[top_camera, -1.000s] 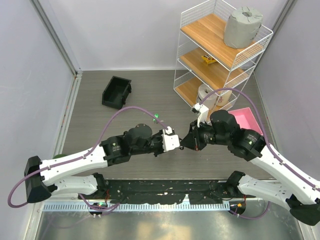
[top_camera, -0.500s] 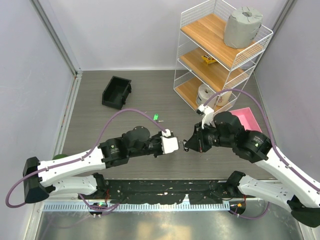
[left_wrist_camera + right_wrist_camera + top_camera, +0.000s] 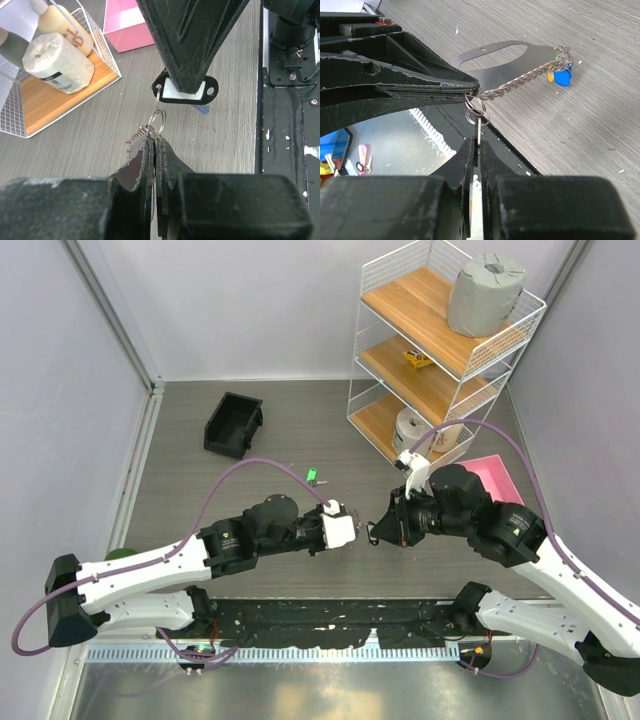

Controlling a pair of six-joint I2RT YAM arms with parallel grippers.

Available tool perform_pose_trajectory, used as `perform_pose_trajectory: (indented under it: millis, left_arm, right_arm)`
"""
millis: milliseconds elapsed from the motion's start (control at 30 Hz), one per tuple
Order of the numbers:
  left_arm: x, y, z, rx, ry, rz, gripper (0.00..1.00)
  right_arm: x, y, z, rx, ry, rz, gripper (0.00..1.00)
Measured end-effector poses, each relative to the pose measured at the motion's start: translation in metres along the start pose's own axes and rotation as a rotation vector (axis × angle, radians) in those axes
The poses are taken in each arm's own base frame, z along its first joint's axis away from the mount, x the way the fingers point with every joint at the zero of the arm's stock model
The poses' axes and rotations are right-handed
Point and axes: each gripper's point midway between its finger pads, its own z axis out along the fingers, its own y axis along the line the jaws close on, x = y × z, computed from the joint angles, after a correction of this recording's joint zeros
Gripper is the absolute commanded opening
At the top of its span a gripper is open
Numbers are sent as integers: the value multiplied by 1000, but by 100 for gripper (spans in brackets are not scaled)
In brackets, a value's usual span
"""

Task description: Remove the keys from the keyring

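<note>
My two grippers meet tip to tip above the table's middle. My left gripper (image 3: 351,530) (image 3: 153,141) is shut on the end of the keyring (image 3: 156,121), small silver wire rings with a twisted silver chain (image 3: 520,80). The chain ends at a blue key head (image 3: 563,79) and a yellow one (image 3: 551,76), which hang over the table. A flat silver plate (image 3: 495,57) shows behind the chain. My right gripper (image 3: 373,533) (image 3: 476,144) is shut on a black tag with a white label (image 3: 185,93), which hangs on the rings.
A lone green-tagged key (image 3: 313,476) lies on the table just beyond the grippers. A black bin (image 3: 233,423) stands at the far left. A white wire shelf (image 3: 440,350) with rolls and a bottle stands at the far right, a pink tray (image 3: 495,480) beside it.
My right gripper has shifted a little toward the near edge, still joined at the rings. The green-tagged key now shows fully beyond them.
</note>
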Motion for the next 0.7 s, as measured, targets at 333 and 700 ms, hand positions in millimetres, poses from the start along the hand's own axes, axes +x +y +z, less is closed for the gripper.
perform_pose_trajectory:
  millis: [333,700]
  left_arm:
    - [8,1,-2,-24,5,1,0]
    - [8,3,0,-46,-127,-9,0]
  right_arm:
    - [2,1,6,-8,33,7,5]
    - [12,6,5,-58,42,7,5]
